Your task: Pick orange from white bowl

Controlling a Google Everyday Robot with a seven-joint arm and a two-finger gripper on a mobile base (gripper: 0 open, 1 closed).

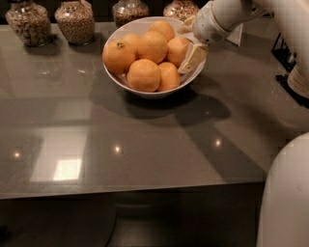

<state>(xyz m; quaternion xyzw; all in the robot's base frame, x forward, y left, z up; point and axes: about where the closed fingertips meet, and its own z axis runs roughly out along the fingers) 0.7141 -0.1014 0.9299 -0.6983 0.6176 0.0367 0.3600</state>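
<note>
Grey glossy worktop (145, 144) fills the view. White arm (231, 12) reaches in from upper right. White bowl (154, 92) sits toward back, heaped with oranges. Glass jars of grain (75, 21) line back edge behind bowl. Claw (183, 50) at bowl's right side, spread, one finger (193, 58) inside rim, other behind. Orange (174, 47) lies between them, rightmost in bowl.

Glossy ceramic white bowl (145, 92) (smooth-skinned orange (173, 47) inside), matt plastic tool (184, 50) at its rim.
</note>
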